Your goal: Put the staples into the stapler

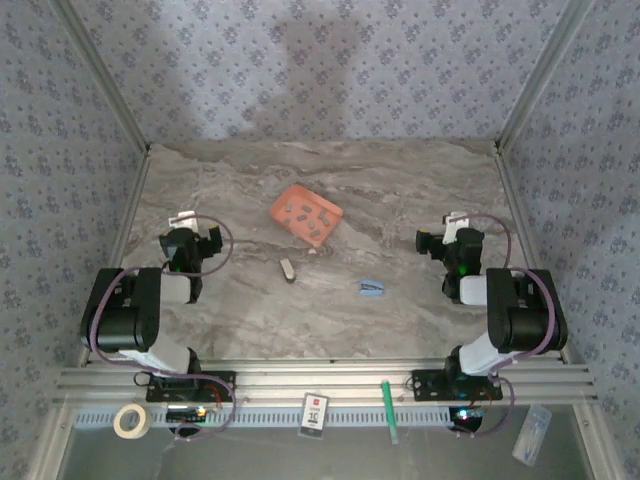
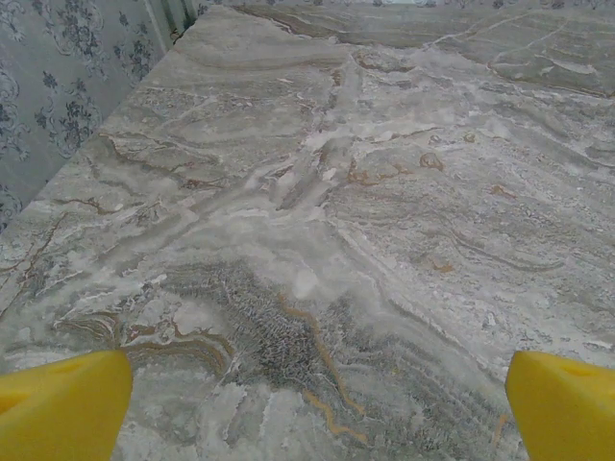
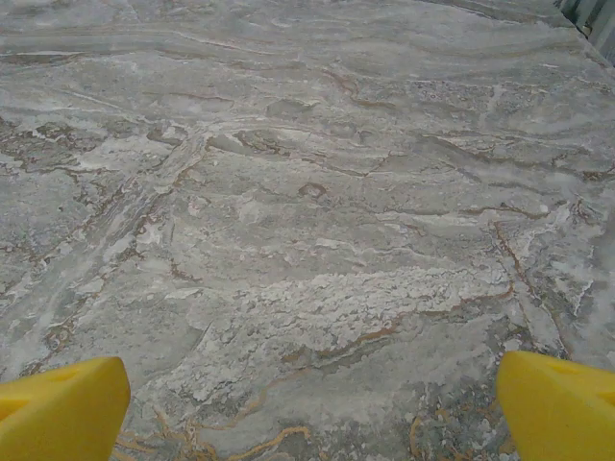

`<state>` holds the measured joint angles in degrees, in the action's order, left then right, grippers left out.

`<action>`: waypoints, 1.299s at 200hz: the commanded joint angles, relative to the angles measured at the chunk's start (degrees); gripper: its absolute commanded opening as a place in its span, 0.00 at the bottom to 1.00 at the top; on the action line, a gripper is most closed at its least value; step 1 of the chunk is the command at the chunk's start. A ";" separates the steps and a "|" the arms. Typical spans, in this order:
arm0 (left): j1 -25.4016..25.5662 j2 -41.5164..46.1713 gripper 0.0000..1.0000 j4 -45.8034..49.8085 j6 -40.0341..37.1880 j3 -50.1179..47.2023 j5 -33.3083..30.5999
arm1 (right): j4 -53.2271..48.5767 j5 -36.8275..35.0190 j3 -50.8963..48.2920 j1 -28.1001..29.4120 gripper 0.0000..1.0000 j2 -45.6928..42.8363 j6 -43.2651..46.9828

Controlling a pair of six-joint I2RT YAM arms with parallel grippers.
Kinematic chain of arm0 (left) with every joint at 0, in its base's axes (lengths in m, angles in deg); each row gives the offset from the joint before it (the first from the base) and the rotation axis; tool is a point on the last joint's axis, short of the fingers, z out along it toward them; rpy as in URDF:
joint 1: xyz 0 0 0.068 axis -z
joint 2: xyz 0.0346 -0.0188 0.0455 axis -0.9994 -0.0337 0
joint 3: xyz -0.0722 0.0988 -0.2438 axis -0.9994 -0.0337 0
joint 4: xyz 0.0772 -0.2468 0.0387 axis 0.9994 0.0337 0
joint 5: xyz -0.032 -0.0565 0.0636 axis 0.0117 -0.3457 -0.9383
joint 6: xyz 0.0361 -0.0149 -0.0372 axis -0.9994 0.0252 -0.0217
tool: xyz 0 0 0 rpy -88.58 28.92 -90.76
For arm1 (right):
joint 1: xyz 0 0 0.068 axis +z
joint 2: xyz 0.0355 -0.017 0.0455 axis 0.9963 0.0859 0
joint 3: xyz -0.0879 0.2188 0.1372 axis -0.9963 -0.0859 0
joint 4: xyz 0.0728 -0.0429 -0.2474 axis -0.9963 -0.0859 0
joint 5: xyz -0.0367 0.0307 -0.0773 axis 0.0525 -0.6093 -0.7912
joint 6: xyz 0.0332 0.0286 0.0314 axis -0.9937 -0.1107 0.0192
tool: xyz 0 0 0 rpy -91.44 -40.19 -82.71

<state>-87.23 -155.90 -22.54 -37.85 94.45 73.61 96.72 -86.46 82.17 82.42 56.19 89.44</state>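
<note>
The light-blue stapler (image 1: pixel 372 288) lies on the marble table, right of centre. Several small grey staples (image 1: pixel 301 210) rest in a flat orange tray (image 1: pixel 328 222) further back, near the middle. My left gripper (image 1: pixel 196 234) hovers at the left, well apart from both, and is open. My right gripper (image 1: pixel 446 236) hovers at the right, up and right of the stapler, also open. In the left wrist view the yellow fingertips (image 2: pixel 62 403) of the left gripper (image 2: pixel 317 408) stand wide over bare marble. The right gripper (image 3: pixel 312 413) has its fingertips (image 3: pixel 557 403) equally wide, with nothing between them.
A small grey-white piece (image 1: pixel 288 270) lies between the tray and the table's front edge. Patterned walls close in the back and both sides. On the front rail sit a tape roll (image 1: pixel 131 420), a small card (image 1: pixel 315 412) and a green pen (image 1: pixel 389 410).
</note>
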 commanded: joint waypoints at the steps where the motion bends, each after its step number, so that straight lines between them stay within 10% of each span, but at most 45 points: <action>1: -0.20 0.69 1.00 -0.19 0.06 0.90 0.92 | 1.18 0.06 1.08 -0.25 1.00 0.33 -0.97; 221: -0.93 0.73 0.99 -0.67 0.34 0.61 2.66 | 1.52 0.49 0.98 -0.53 1.00 0.39 -1.08; 260: 1.29 9.79 0.91 22.78 -1.53 9.47 3.62 | -17.59 4.68 7.73 -0.57 1.00 -8.98 0.19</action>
<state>-87.42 -153.15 -14.92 -38.44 96.70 76.05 92.35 -85.24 83.22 81.94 54.18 89.03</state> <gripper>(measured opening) 0.917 0.998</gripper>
